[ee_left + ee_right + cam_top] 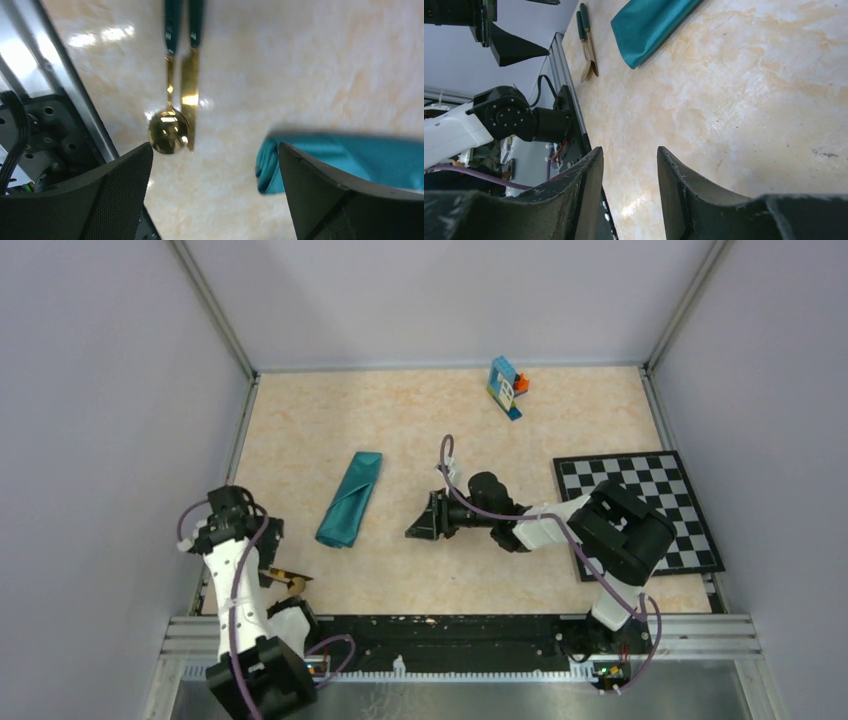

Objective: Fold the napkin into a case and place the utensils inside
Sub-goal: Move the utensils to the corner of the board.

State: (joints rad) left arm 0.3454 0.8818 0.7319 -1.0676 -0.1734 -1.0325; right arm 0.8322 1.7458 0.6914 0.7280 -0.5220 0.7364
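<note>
Napkin (350, 500): satiny teal strip; utensils (189, 90) glossy gold, spoon-bowl round; left hand (215, 150) and right hand (630, 150) apart.

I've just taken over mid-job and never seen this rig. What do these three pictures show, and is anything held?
Two robot arms, each ending in a two-finger gripper. The wide picture looks down from above; the other two come from a camera on each wrist, with that arm's own dark fingers at the bottom. On the table lie the napkin, folded into a teal strip, the utensils, gold with dark green handles, side by side near the left arm, a checkerboard mat and toy blocks. The left gripper and right gripper are both open and hold nothing.
</note>
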